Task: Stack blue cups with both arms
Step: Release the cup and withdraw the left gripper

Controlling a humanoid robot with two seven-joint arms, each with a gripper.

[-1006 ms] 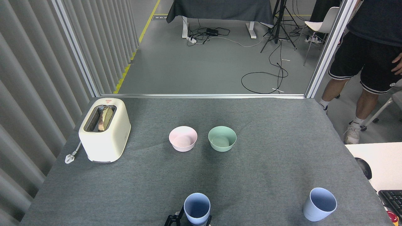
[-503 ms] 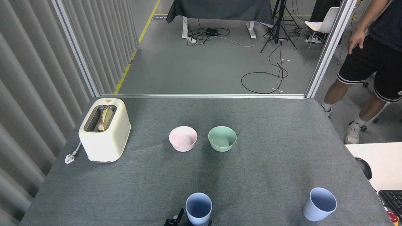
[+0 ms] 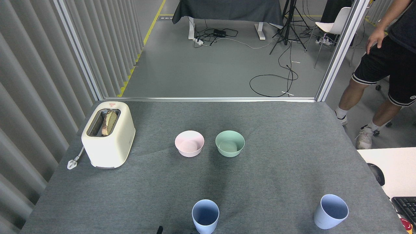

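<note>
One blue cup (image 3: 205, 216) stands upright at the near edge of the grey table (image 3: 279, 175), and the second blue cup (image 3: 330, 211) stands well apart on my right. Beyond them a pink bowl (image 3: 189, 143) sits beside a mint-green bowl (image 3: 229, 143). A cream toaster (image 3: 108, 134) is far left. My grippers hardly show.

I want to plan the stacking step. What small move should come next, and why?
Probably draw the tool that has just let go of the near blue cup further away from it, out of view. Both cups stand upright and apart on the grey table, the other blue cup far to the right, and nothing holds either. Only a dark tip shows at the bottom edge, so the arms seem low.
</note>
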